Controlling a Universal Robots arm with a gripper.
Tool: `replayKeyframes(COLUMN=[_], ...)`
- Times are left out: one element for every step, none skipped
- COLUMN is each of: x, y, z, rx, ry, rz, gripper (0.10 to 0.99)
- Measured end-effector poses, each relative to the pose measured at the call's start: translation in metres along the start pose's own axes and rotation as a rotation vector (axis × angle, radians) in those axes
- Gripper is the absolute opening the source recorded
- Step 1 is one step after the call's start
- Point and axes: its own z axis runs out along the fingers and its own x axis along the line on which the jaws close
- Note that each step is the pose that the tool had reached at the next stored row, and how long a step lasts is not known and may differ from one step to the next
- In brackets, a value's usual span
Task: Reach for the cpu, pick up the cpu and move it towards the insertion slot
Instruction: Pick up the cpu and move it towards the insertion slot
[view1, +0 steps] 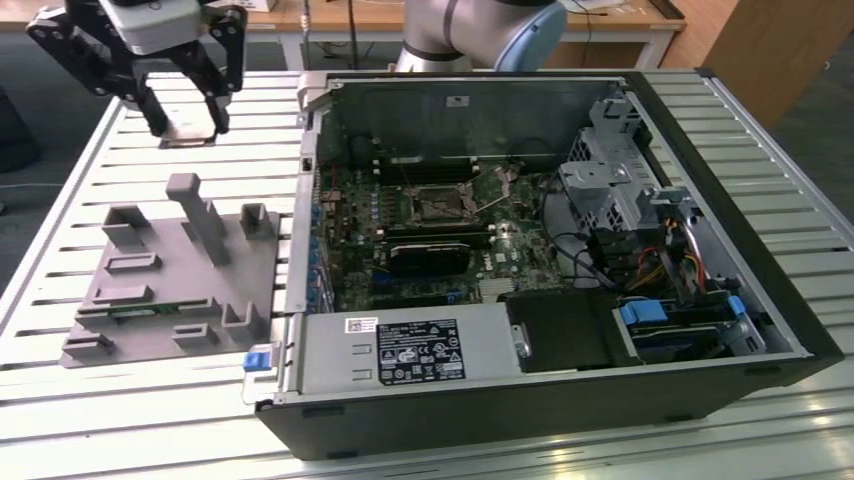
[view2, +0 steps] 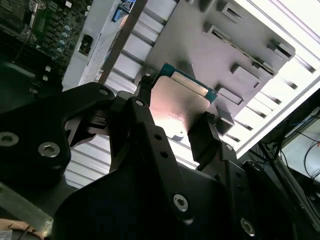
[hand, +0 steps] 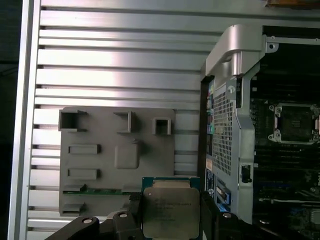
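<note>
Gripper (view1: 187, 128) was clamped on the cpu (view1: 188, 129), held in the air above the slatted table (view1: 80, 190), beyond the grey tray (view1: 160, 275) and to the exterior view's left of the open pc case (view1: 561, 250). Step in hand, judged: pick-up done, carry towards the insertion slot (view1: 438, 203) barely begun; slot and chip were well apart, w/ the case wall (view1: 310, 200) between. Next move would call for a lateral carry over that wall w/o tilting the chip, then squaring it to the socket frame. First wrist view showed the cpu (hand: 170, 211) top face-on w/ its green rim, pinched between two dark fingers (hand: 209, 215), the tray (hand: 117, 160) below it, and the slot (hand: 295, 122) w/ silvery frame off to one side inside the case. Second wrist view showed instead the chip (view2: 177, 102) edge-on from behind the linkages, w/ a fingertip (view2: 202, 132) touching its side; grip contact was clearer here. Exterior view alone gave the whole layout, incl. the arm's base (view1: 467, 35).
</note>
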Motion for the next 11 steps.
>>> replayKeyframes(x=[-0.0039, -0.0077, -0.0116, -0.0153, -0.0191, -0.0229, -0.0265, -0.0299, -0.0333, -0.0364, -0.0396], y=[0.0000, -0.0001, -0.0001, -0.0001, -0.0001, -0.0001, 0.0000, 0.0003, 0.0007, 0.0011, 0.0015], z=[0.0000, 0.0000, 0.0000, 0.0000, 0.0001, 0.0002, 0.0002, 0.0003, 0.0004, 0.0005, 0.0006], rx=[0.000, 0.000, 0.000, 0.000, 0.000, 0.000, 0.000, 0.000, 0.000, 0.000, 0.000], ry=[0.0000, -0.0002, -0.0003, -0.0004, -0.0006, -0.0009, -0.0010, -0.0012, -0.0014, -0.0016, -0.0018], rz=[0.000, 0.000, 0.000, 0.000, 0.000, 0.000, 0.000, 0.000, 0.000, 0.000, 0.000], gripper=[0.545, 0.545, 0.545, 0.545, 0.545, 0.545, 0.545, 0.545, 0.545, 0.545, 0.545])
